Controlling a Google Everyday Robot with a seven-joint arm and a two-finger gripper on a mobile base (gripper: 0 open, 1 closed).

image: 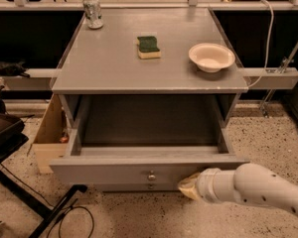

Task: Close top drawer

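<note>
Grey top drawer [114, 171] open; gripper [189, 186] at front panel, right of knob [151, 176] (grip state unclear).

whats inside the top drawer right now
Nothing shows in the top drawer: the visible floor strip is bare grey. Its front hides the near part, and the back is in shadow under the tabletop. The gripper is at the drawer front's right.

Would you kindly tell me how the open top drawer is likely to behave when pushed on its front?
The top drawer looks like stiff painted board, so it should probably slide as one piece without flexing. The gripper sits at the front panel, right of the central knob; an off-centre push on so wide a drawer might skew or bind it.
</note>
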